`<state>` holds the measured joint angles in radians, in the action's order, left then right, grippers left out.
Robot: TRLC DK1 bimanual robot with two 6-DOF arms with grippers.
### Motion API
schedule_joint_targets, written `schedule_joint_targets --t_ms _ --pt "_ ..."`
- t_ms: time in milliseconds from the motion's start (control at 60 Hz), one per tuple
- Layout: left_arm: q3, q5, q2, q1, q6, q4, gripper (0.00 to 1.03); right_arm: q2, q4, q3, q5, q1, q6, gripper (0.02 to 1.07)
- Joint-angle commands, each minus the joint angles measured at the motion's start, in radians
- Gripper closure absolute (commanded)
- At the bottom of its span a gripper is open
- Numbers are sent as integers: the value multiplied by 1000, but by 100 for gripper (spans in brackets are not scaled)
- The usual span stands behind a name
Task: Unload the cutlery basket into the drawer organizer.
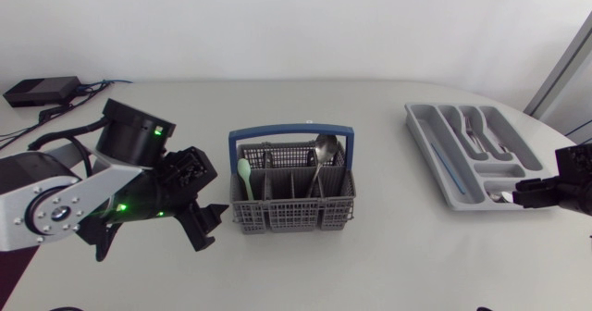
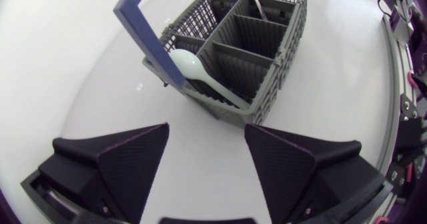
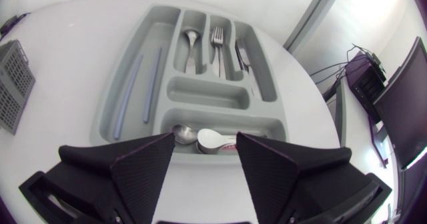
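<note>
Step in hand, as I read it: mid-unload, between picks. Some cutlery is already sorted and some is not.

Basket [image 1: 291, 217] sits mid tabletop, blue handle upright. A pale green spoon [image 2: 193, 67] stands in its end compartment on the left arm's side, bowl up above the rim. A metal spoon [image 1: 324, 149] stands in a far compartment, bowl also up. Other compartments look empty.

Organizer [image 3: 200, 91] lies well apart from the basket, on the right side. It holds a fork [image 3: 217, 41], a spoon [image 3: 191, 44] and a knife [image 3: 240, 51] in the narrow slots, and two blue sticks [image 3: 130, 91] in the long side slot. Two small spoons [image 3: 213, 141] lie in the crosswise end slot.

Left pincer [image 2: 205, 134] is wide open and empty, low over the tabletop just beside the basket's end, aimed at the green spoon's corner. Right pincer [image 3: 205, 141] is wide open and holds nothing. It hangs over the organizer's crosswise slot with the small spoons just ahead of its tips.

Likely next: the right arm swings back toward the basket while the left arm stays still. Taking the green spoon calls for rising above the basket rim, coming down on the spoon bowl clear of the blue handle and closing on it from two sides. Then a straight lift so the spoon doesn't snag the mesh.
</note>
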<state>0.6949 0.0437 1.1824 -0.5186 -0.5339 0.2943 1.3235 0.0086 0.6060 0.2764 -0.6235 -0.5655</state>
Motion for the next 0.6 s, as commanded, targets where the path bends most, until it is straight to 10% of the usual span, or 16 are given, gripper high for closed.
schedule_joint_targets --t_ms 0,233,583 --pt "31 8 -13 -8 18 9 24 -102 -81 46 15 50 30 28" --pt "34 10 -12 -24 35 9 25 -268 -374 103 67 347 119 25" --pt "11 8 -17 -15 37 -14 24 -256 -404 158 -74 861 372 25"
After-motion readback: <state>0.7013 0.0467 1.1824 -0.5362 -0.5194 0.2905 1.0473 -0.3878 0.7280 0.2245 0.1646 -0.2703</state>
